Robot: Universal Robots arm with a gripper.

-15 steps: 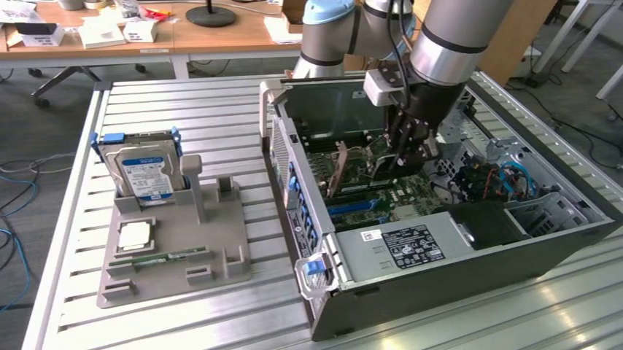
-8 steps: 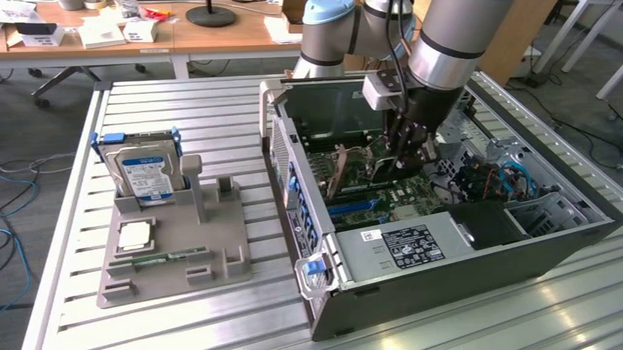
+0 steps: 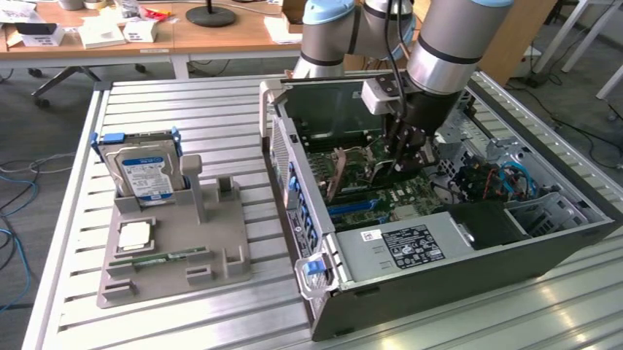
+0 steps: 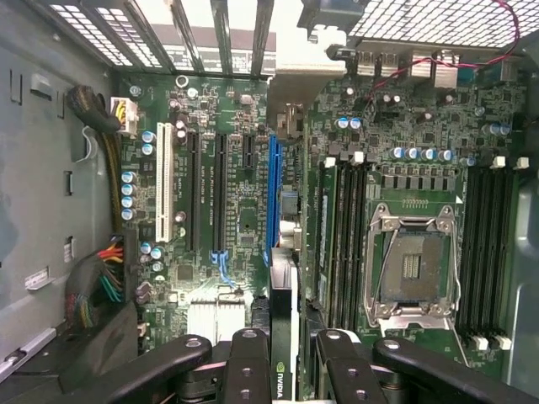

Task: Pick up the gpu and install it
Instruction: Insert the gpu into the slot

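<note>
Black fingers (image 4: pixel 248 370) of the hand (image 4: pixel 282 358) clench the gpu (image 4: pixel 283 295) edge-on inside the case (image 3: pixel 438 292), just beside the blue slot (image 4: pixel 271 194); best hold its edge parallel and squarely over that slot.

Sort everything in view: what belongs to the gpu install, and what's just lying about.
Job: gpu, held edge-on in the gripper; open PC case; motherboard; blue slot in line with the gpu.

Lying about: hard drive, processor and memory stick, all on the gray holder; desk behind.
</note>
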